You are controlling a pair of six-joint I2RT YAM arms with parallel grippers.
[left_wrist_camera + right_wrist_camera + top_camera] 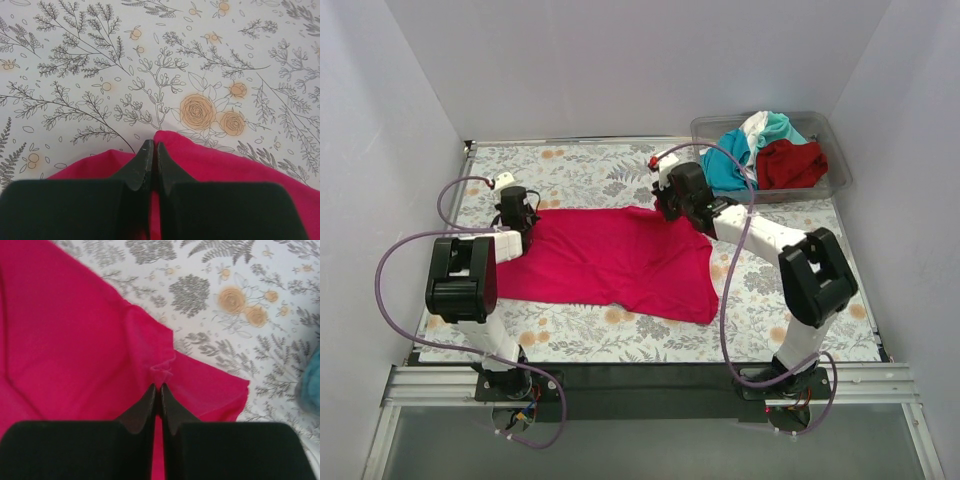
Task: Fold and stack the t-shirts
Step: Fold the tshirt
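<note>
The pink shirt (pixel 610 262) lies spread out in the middle of the table (pixel 580 165), mostly flat, with its near right corner reaching toward the front edge. The left gripper (pixel 516 212) sits at the shirt's far left edge. In the left wrist view its fingers (pixel 145 162) are pressed together with the pink hem caught at their tips. The right gripper (pixel 666 204) is at the far edge on the right side. Its fingers (pixel 149 402) are likewise pinched together on the cloth, which puckers into small folds just ahead of the tips.

At the far right corner of the table stands a clear plastic bin (pixel 832 150), close to the pink shirt. Inside it lie the teal shirt (pixel 725 172), the white shirt (pixel 754 126) and the dark red shirt (pixel 790 165), bunched together in a loose heap. The right arm (pixel 760 235) stretches across the table between the bin and the pink shirt's right edge.
</note>
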